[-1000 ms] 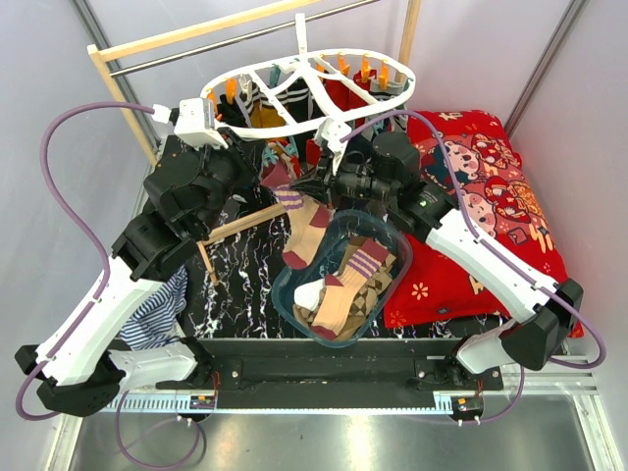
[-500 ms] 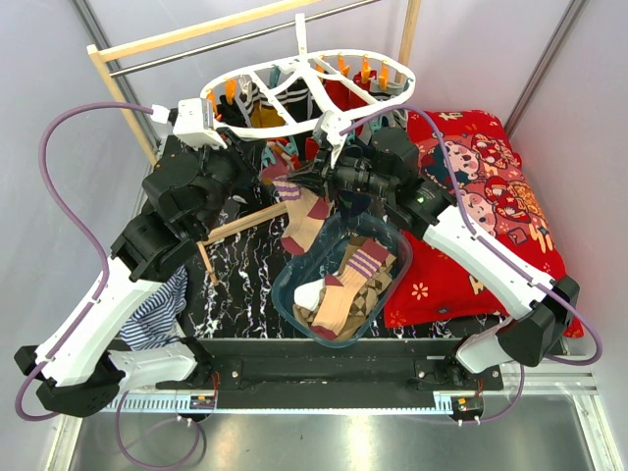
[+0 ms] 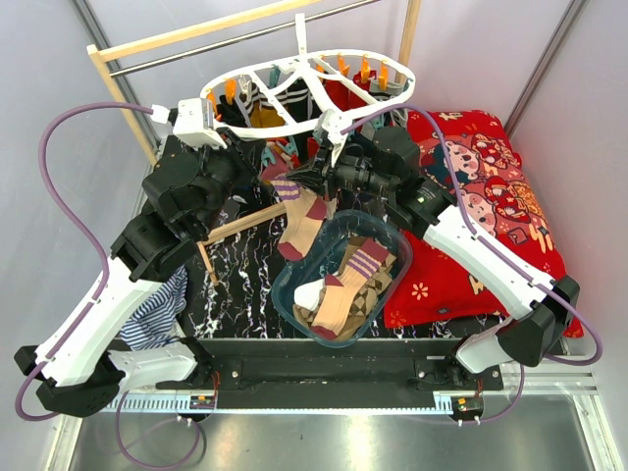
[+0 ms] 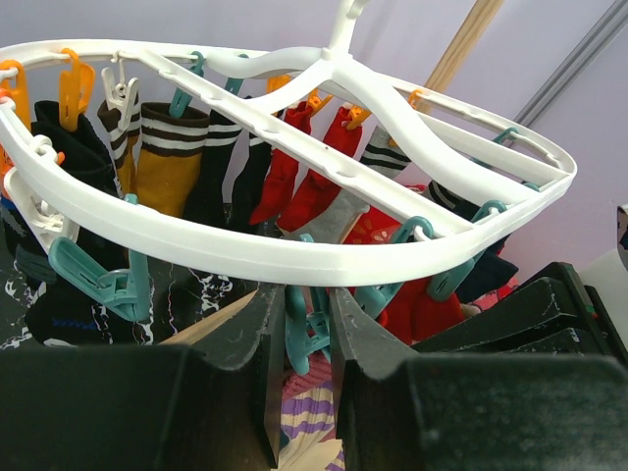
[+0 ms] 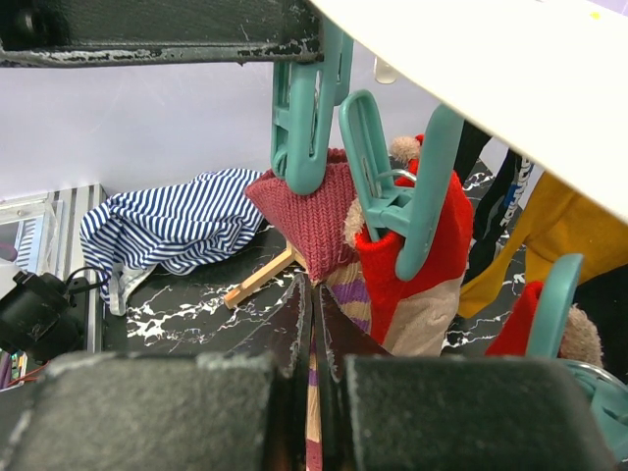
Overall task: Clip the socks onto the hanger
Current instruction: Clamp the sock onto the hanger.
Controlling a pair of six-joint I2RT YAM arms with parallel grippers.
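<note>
You are partway through pegging one sock. Your left gripper (image 4: 306, 316) is closed on a teal clip (image 4: 297, 339) that hangs from the front rim of the hanger (image 4: 245, 257). The clip sits squarely between the two fingers, with the white rim just above the fingertips.

Your right gripper (image 5: 316, 302) is clamped on the striped sock (image 5: 309, 221). Its maroon cuff stands up out of the jaws. In the overhead view the rest of the sock dangles below them, beside the far rim of the clear tub (image 3: 283, 294), where more socks lie.

Seen from the right wrist, the cuff's top edge meets the lower end of the clip, straight above your right jaws. I cannot tell whether the fabric is already between the clip's lips or only behind them, nor how wide the clip's mouth stands. Just to the right of the cuff, a neighbouring clip (image 5: 392, 206) bites a red sock (image 5: 424, 257), close enough to get in your way.

The next move, as I judge it, is a short lift of the right gripper straight up, so the cuff goes well into the clip's mouth while the left squeeze holds steady. Then ease the left jaws apart so the clip bites. Open the right jaws only once the clip has the cuff. If you let go with the right first, the sock will likely fall.
</note>
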